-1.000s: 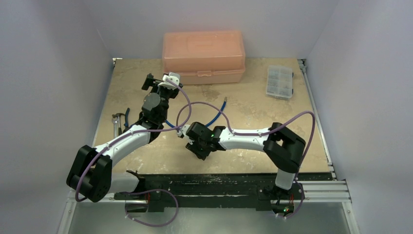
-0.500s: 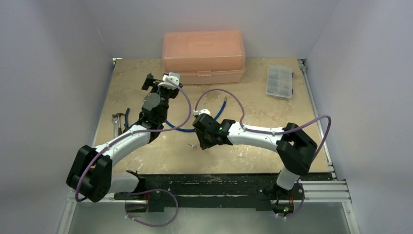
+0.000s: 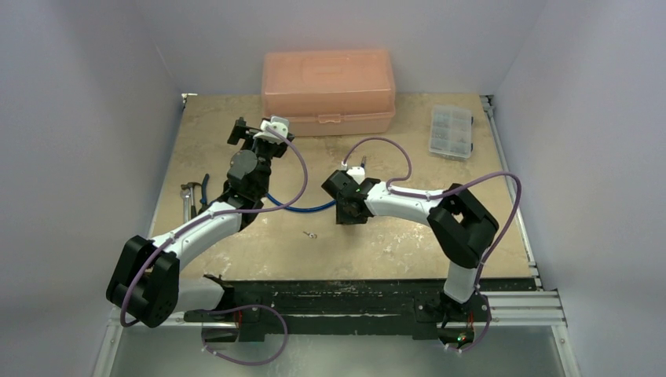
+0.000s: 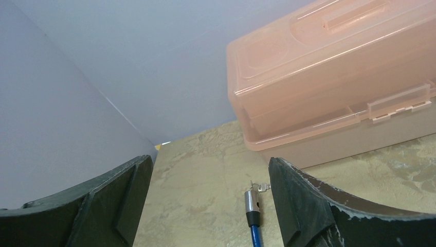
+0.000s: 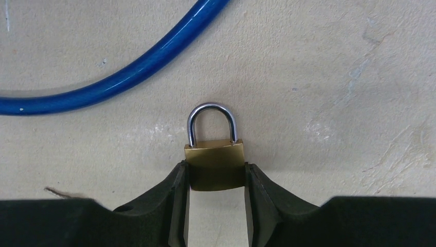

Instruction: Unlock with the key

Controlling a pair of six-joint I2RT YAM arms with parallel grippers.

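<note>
My right gripper (image 5: 215, 172) is shut on the brass body of a small padlock (image 5: 214, 153), low over the table. The padlock's silver shackle is closed and points away from the fingers. In the top view this gripper (image 3: 346, 212) hides the padlock. A tiny silver key (image 4: 263, 187) on a ring lies on the table beside the blue cable's metal end (image 4: 251, 201). My left gripper (image 4: 211, 177) is open and empty above it, with the key close to the right finger (image 4: 293, 200). The left gripper also shows in the top view (image 3: 245, 126).
A tiny silver thing (image 3: 310, 234) lies on the table front of centre, too small to identify. A blue cable (image 3: 302, 207) curves between the arms. A salmon plastic box (image 3: 328, 90) stands at the back. A clear organiser (image 3: 451, 131) is back right. Pliers (image 3: 192, 196) lie at the left edge.
My right gripper has moved from the front middle back and to the right, up to the blue cable. The tiny silver thing now shows where it was. The left arm has not moved.
</note>
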